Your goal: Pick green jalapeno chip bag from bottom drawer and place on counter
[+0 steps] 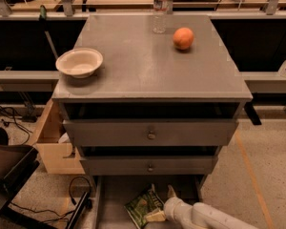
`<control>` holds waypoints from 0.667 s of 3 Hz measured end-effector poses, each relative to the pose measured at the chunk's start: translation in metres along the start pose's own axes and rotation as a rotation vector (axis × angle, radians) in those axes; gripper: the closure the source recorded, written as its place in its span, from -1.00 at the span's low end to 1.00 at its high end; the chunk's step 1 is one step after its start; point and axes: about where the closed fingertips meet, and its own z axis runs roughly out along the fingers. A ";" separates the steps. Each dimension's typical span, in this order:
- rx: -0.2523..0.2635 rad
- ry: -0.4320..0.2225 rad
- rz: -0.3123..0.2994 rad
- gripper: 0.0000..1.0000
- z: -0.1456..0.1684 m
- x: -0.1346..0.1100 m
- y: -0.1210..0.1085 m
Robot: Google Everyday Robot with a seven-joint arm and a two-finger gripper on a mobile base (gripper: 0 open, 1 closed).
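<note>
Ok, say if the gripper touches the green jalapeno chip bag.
Cannot tell. The camera view shows the gripper overlapping the green jalapeno chip bag in the bottom drawer; neither contact nor gap is plain.

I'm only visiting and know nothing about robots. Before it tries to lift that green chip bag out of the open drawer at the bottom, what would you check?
1. Bottom drawer open far enough to reach in: ok.
2. Green jalapeno chip bag in sight on the drawer floor: ok.
3. Gripper down in the drawer at the bag's right edge: ok.
4. Firm hold on the bag: not yet.
5. Bare spot on the counter between the bowl and the orange: ok.
6. Free way up past the knobbed drawers above: cannot tell.
</note>
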 end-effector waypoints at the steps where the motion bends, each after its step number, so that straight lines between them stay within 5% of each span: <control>1: -0.039 0.032 0.018 -1.00 0.024 0.010 0.014; 2: -0.083 0.056 0.049 -1.00 0.055 0.024 0.031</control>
